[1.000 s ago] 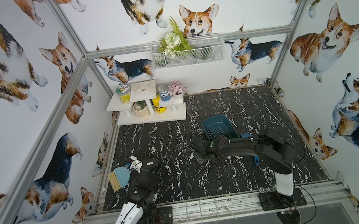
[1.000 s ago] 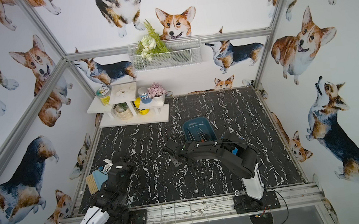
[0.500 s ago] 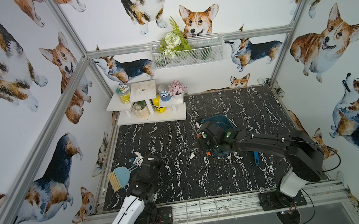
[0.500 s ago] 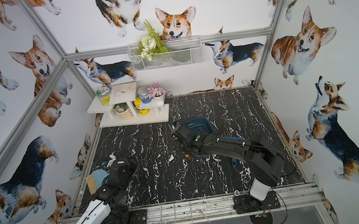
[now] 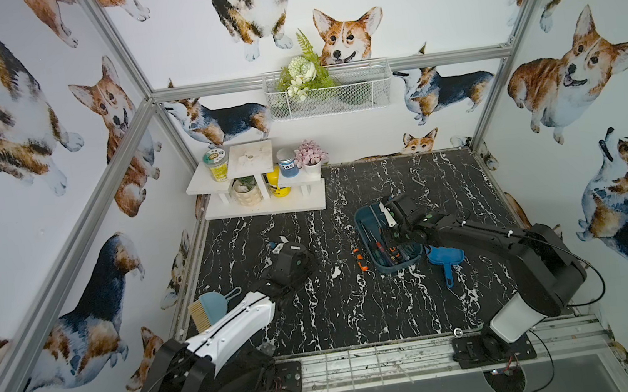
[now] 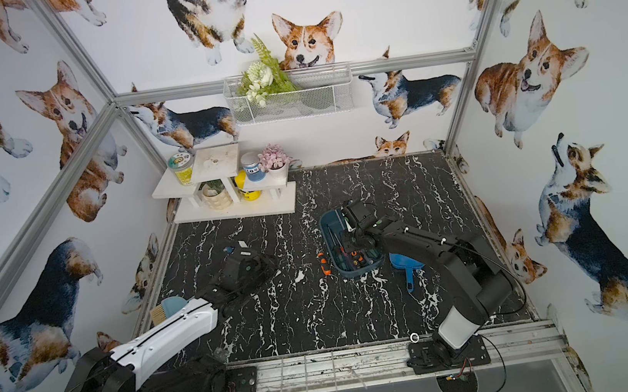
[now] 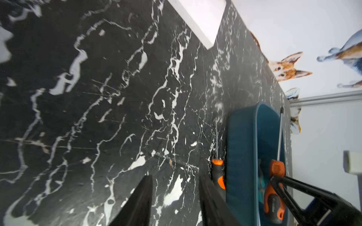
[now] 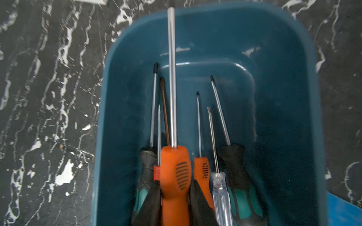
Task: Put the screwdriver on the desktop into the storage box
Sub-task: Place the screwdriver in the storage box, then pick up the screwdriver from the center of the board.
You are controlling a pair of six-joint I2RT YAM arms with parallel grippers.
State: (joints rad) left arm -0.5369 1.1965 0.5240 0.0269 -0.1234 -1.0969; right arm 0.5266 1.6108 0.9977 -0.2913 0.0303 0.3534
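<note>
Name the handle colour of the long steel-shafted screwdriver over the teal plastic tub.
Orange screwdriver handle; best in right wrist view.

The storage box (image 5: 362, 235) sits on the desktop (image 5: 317, 309), right of centre, long sides running front to back. Inside it, several screwdrivers (image 8: 235, 166) lie side by side, handles at the box's near end. Above them the right gripper (image 8: 175, 185) holds a long screwdriver (image 8: 172, 78), parallel to them. A loose screwdriver (image 5: 359, 259) lies on the desktop just beside the box's left wall, near its near corner. A dustpan (image 5: 446, 257) lies just right of the box. The left gripper (image 7: 175, 177) is well left of it. A tiered shelf (image 5: 265, 207) stands behind and left of the box. A wire basket (image 5: 333, 100) hangs on the wall behind it.
</note>
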